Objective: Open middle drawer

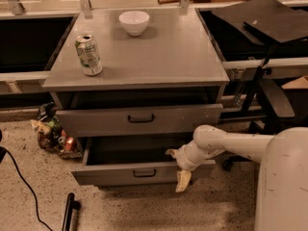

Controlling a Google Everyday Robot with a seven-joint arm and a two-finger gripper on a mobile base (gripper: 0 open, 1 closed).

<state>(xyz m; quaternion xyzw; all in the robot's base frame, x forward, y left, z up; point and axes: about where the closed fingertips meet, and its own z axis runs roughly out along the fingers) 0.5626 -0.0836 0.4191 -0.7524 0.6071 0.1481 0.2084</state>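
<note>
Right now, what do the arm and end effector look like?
Arm: smooth white rounded tubular shell with a bulbous joint, no visible cables or markings. End effector: tan-yellow, narrower than the white wrist, at the front edge of the lowest visible drawer.

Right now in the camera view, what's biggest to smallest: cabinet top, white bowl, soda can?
1. cabinet top
2. soda can and white bowl, about alike
The pincer is at the open middle drawer front.

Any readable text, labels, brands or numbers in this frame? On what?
None readable.
Soda can on the cabinet top: has print, too blurred to read.
White bowl: no text visible.
Claw, at the right end of the pulled-out lower drawer: no markings visible.
</note>
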